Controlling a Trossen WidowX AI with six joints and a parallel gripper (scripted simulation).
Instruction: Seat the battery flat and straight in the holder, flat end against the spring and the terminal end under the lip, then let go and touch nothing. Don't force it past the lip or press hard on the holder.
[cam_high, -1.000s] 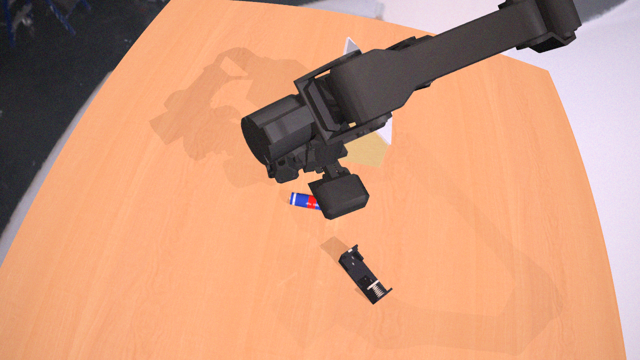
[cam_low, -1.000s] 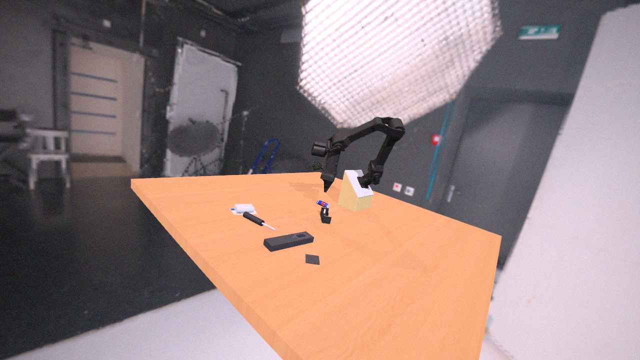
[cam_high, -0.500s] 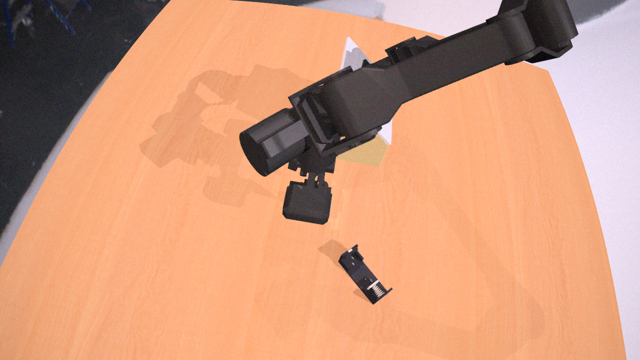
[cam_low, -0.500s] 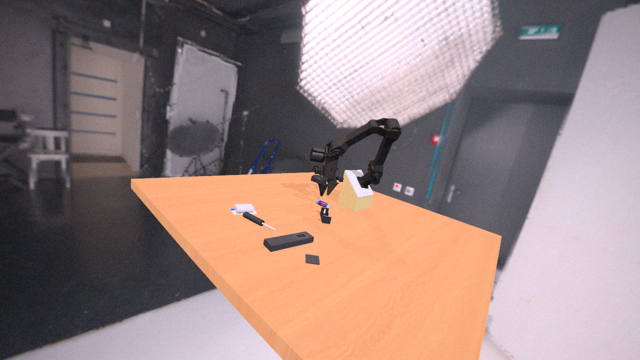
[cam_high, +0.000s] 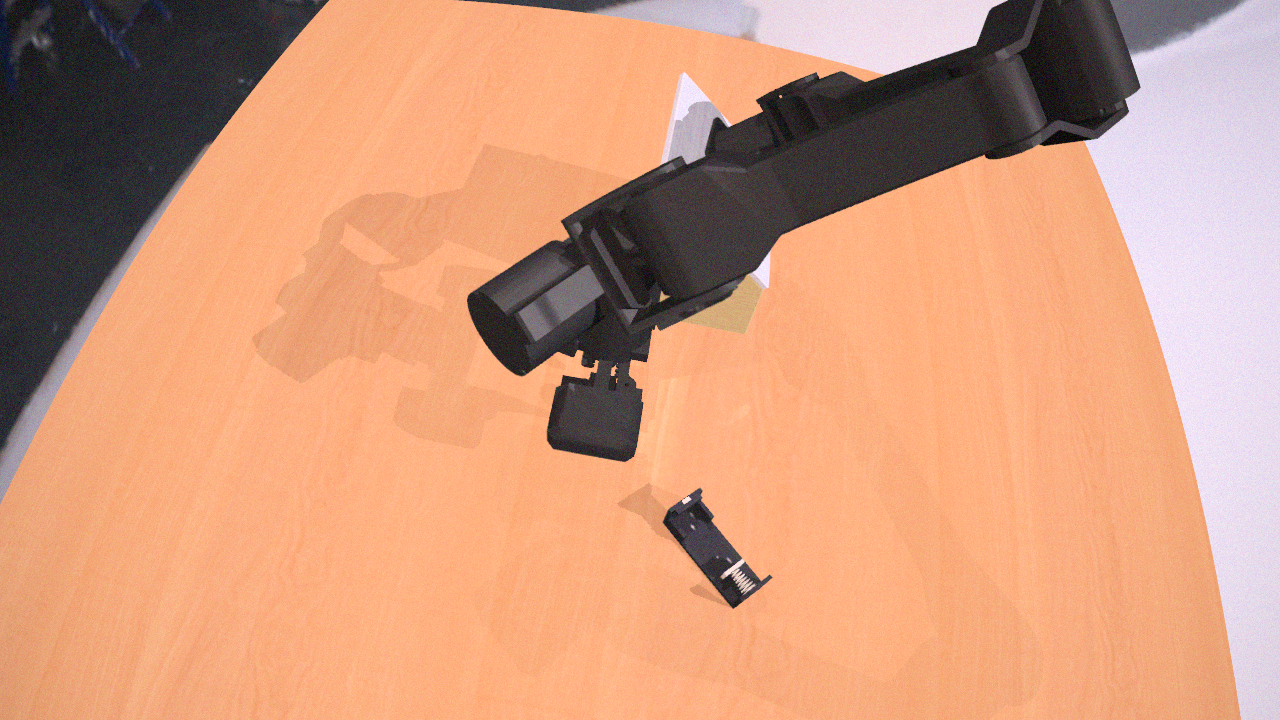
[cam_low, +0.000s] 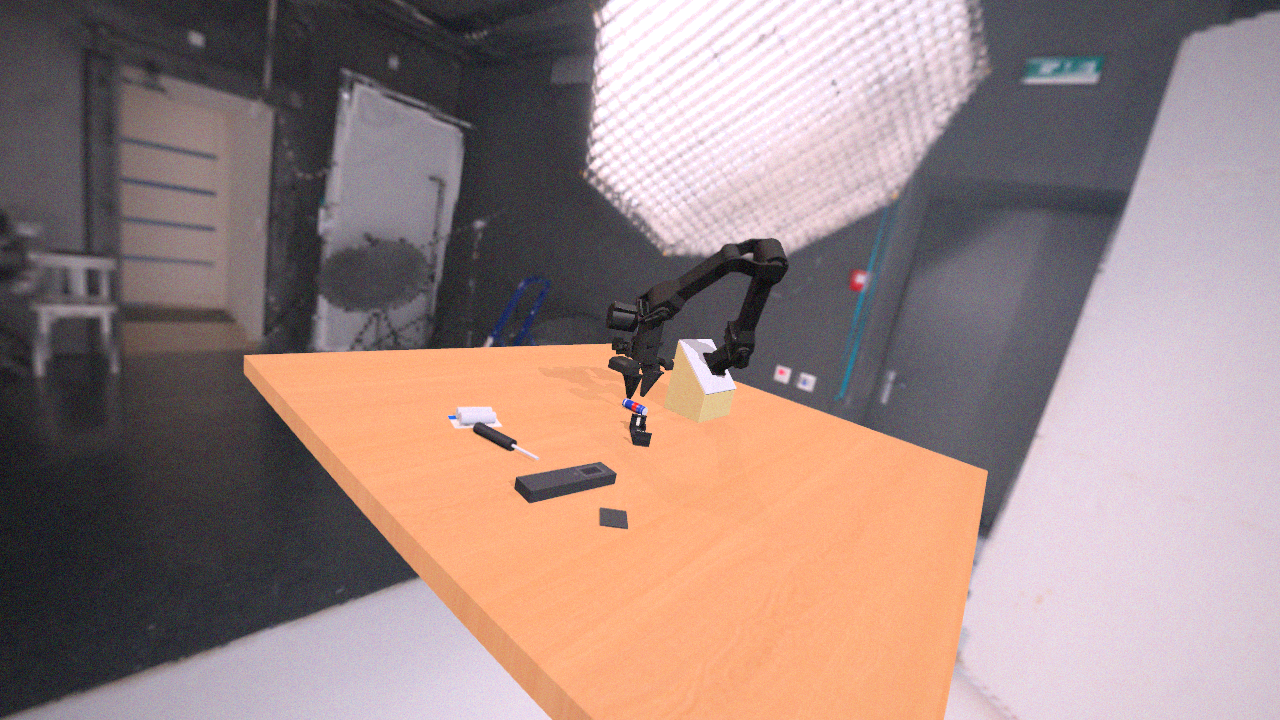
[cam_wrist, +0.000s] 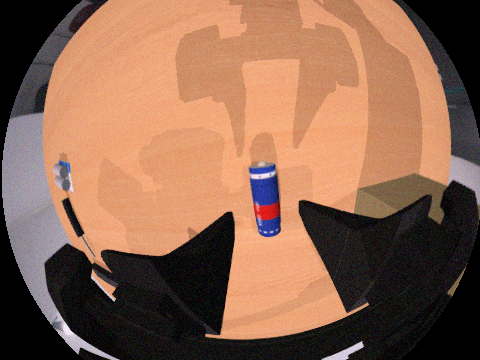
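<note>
The desk carried everything. Over its middle, the gripper hung with fingers spread, gripping nothing. The holder sat nearby, and the battery lay flat below, between the fingertips, untouched.

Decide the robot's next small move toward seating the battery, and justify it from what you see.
Probably lower straight down. The hand is open, holding nothing, above the battery, which lies on the table lined up with the gap between the fingers. The holder waits with nothing in it.
</note>
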